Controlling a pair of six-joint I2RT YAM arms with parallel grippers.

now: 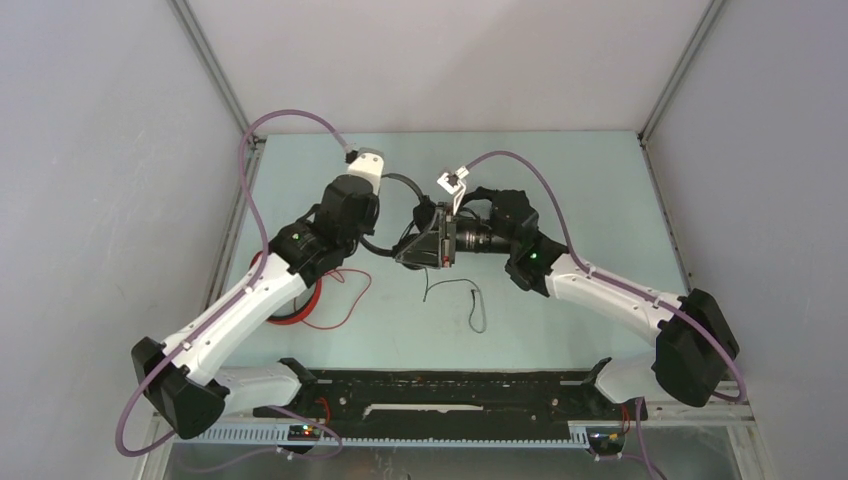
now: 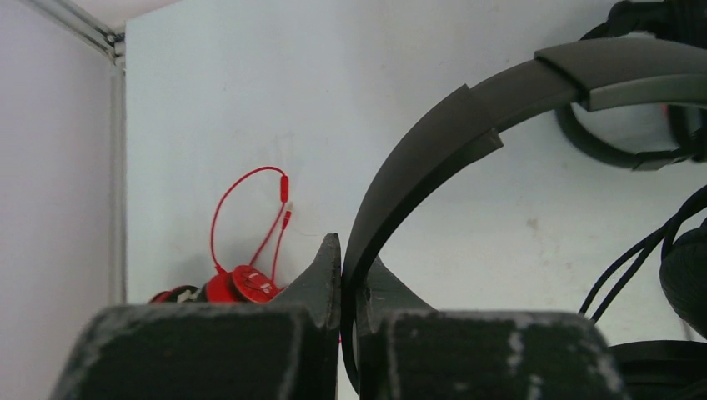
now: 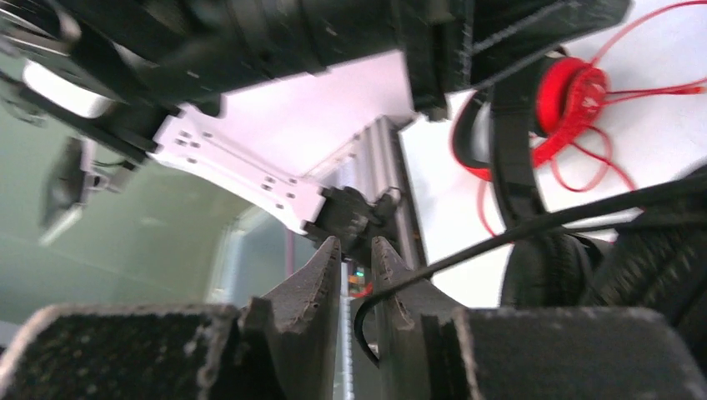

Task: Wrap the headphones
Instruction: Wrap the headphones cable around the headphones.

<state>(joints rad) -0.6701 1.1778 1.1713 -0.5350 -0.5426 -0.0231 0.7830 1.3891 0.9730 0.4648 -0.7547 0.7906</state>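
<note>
black headphones [image 1: 422, 243] mid-frame between both arms, left gripper [image 2: 343, 250] clenched on headband [image 2: 433, 150], right gripper [image 3: 356, 250] slightly parted around thin cable [image 3: 500, 237], red headphones [image 2: 243, 284] at surface [image 1: 570, 180] left edge, roomy surface toward upper right

Left arm [image 1: 235, 315] and right arm [image 1: 610, 292] have white link shells between bulky black joints; a purple cable [image 1: 290, 113] loops along each; a green light [image 1: 533, 256] glows on the right arm; jaws dark grey, wedge-shaped, on scuffed black blocks [image 2: 183, 350].
</note>
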